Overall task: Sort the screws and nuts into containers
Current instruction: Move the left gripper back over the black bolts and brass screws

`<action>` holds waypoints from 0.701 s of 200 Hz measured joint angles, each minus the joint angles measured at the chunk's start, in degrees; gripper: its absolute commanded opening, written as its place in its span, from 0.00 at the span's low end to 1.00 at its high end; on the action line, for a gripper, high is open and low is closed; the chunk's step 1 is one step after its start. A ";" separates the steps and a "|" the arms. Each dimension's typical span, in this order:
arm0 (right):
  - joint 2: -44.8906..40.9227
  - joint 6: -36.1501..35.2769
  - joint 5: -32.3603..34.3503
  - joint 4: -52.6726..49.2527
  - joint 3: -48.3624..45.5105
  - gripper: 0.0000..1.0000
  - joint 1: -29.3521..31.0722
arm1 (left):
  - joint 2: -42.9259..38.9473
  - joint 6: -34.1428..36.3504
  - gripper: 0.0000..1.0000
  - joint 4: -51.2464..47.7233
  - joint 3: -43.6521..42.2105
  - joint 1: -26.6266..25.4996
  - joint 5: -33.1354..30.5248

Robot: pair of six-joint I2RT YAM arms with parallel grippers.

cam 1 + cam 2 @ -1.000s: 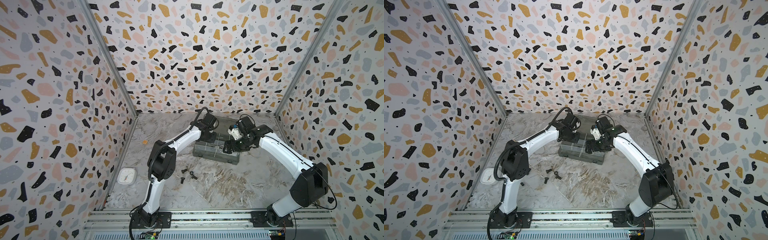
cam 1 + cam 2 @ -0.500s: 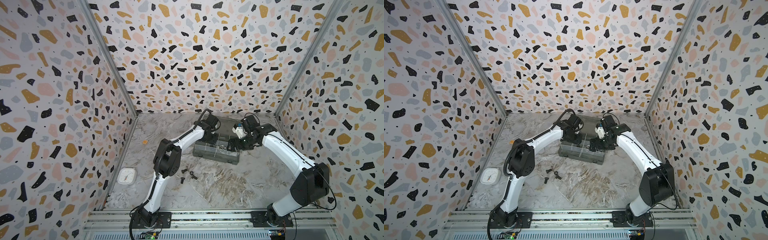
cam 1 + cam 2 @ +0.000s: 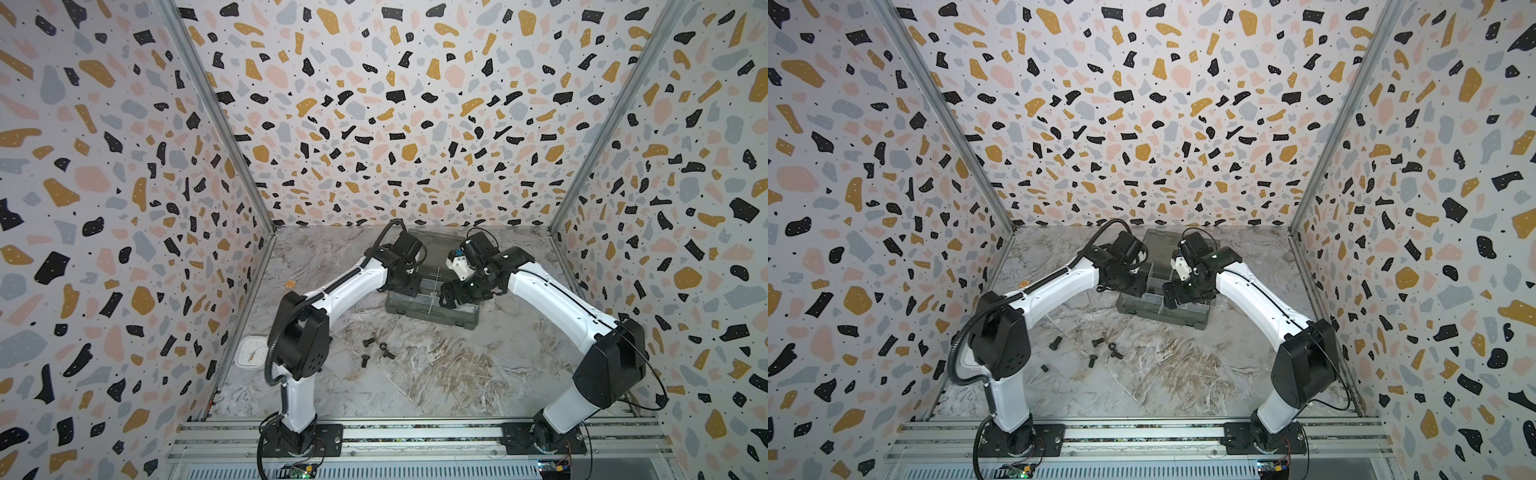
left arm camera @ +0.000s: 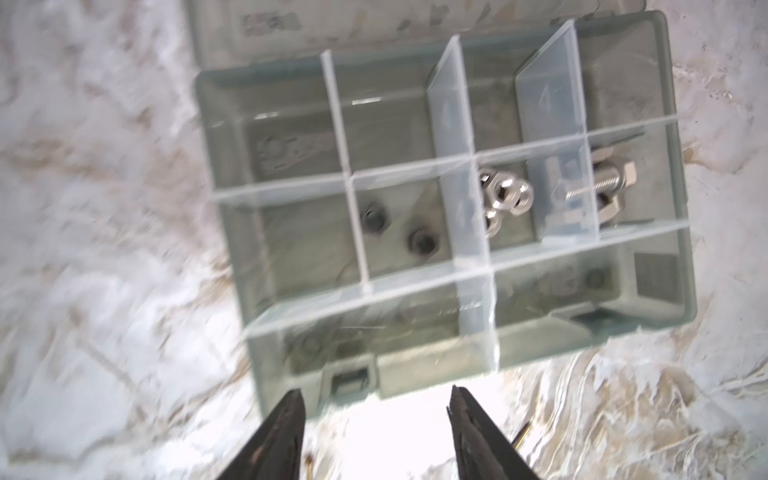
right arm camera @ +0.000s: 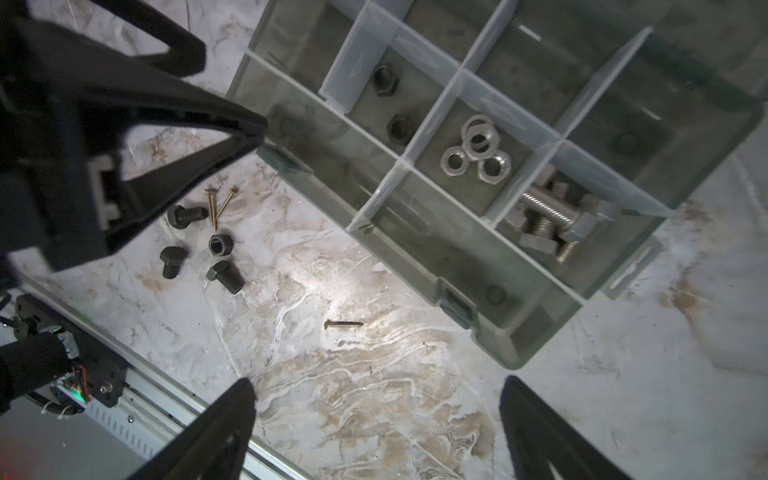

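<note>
A: Top views: what is listed?

B: One organiser box (image 3: 432, 316), lid laid back, far centre of the marble table (image 3: 436, 374). The left gripper (image 3: 409, 286) and right gripper (image 3: 451, 296) are both at the box. Loose black screws (image 3: 368, 342) lie on the table, nearer the rail. White clock (image 3: 251, 353) by the left wall.

A: Left wrist view?

B: The left gripper (image 4: 376, 395) has its jaws parted, nothing between. Two black nuts (image 4: 424, 243) in a middle-row compartment. Silver nuts (image 4: 503, 195) in the next, silver screws (image 4: 602, 187) in the one after.

A: Right wrist view?

B: The right gripper (image 5: 376, 382) has its jaws wide and empty, over bare table. Outside the box: three black screws, one loose nut (image 5: 220, 245), three brass screws (image 5: 212, 208).
</note>
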 measured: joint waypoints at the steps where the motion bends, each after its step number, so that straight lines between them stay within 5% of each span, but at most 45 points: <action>1: 0.02 0.04 -0.02 0.04 0.00 0.93 0.09 | -0.24 -0.02 0.57 -0.04 -0.33 0.04 -0.04; 62: 2.03 1.20 -1.22 1.05 0.02 0.93 4.26 | -16.96 -4.26 0.56 2.14 -26.49 4.46 -1.81; 140: 3.91 1.42 -1.27 1.11 0.70 0.93 5.03 | -20.74 -10.40 0.54 6.91 -34.62 3.80 3.19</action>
